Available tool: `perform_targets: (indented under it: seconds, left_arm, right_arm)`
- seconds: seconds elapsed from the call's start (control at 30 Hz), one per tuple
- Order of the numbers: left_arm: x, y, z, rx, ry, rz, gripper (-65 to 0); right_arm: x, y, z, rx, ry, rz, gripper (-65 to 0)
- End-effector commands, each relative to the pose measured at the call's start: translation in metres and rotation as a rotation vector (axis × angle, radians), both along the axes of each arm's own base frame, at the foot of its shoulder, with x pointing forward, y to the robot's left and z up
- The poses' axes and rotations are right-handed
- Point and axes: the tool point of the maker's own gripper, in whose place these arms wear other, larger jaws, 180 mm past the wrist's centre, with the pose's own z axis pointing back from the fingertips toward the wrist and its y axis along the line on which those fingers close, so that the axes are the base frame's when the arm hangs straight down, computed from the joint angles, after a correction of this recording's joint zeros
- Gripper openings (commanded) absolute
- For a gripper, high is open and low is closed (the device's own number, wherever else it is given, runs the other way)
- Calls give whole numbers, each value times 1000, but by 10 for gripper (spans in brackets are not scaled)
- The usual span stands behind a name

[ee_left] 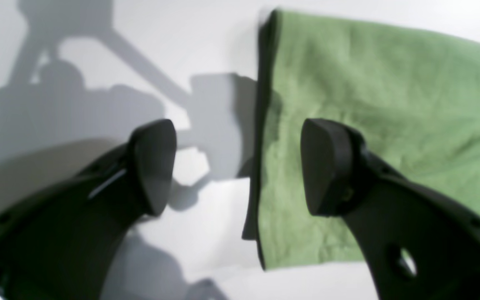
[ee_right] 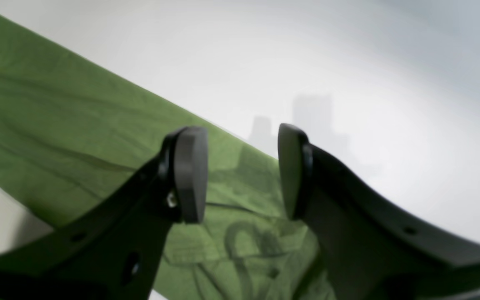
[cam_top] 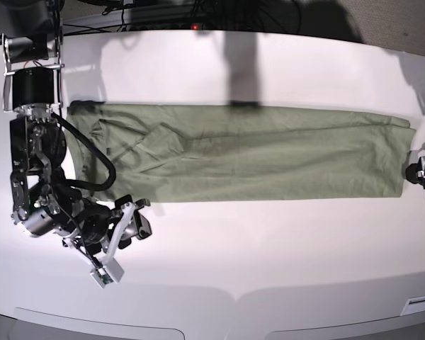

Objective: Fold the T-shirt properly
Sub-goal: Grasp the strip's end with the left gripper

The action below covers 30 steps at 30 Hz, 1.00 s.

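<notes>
The T-shirt [cam_top: 241, 152] lies on the tabletop [cam_top: 269, 262] as a long, sleeves-in band. Left hand [ee_left: 238, 166] and right hand [ee_right: 242, 173] hover spread, empty. Next: grip one end, fold lengthwise.

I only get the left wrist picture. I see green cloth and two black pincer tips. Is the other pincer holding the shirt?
Observer: No. The right pincer is open over the T-shirt, nothing between its tips.
Operator: Is the shirt all folded up?
Observer: Only partly. In the base view it lies as one long narrow strip across the table.
Operator: Where is my pincer then?
Observer: The left pincer is open at the strip's end, at the base view's right edge.
</notes>
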Motion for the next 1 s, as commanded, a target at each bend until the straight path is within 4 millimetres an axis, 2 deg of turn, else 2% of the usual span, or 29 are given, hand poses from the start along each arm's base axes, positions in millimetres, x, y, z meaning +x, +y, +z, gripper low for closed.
perform_targets:
  seconds: [0.0, 0.17, 0.4, 0.5, 0.63, 0.83, 0.97]
  left_arm:
    - [14, 14, 20, 10, -62, 23, -199]
    - [-6, 0, -1, -35, 32, 12, -199]
    - [-40, -58, -41, -202, 165, -27, -199]
    - [-58, -73, -53, -226, 241, -60, -199]
    - [-66, -74, -53, -231, 286, -79, -199]
    - [-80, -83, -37, -357, 351, -99, -199]
    - [-74, -73, -27, -374, 307, -69, -199]
  right_arm:
    - [9, 3, 25, 14, -75, 15, -372]
    - [5, 9, 39, -3, -114, 41, -372]
    - [1, 16, 54, -8, -162, 65, -372]
    - [1, 16, 55, -9, -166, 66, -372]
    - [1, 16, 55, -9, -166, 66, -372]
    - [1, 16, 55, -9, -166, 67, -372]
    - [1, 16, 55, -9, -166, 67, -372]
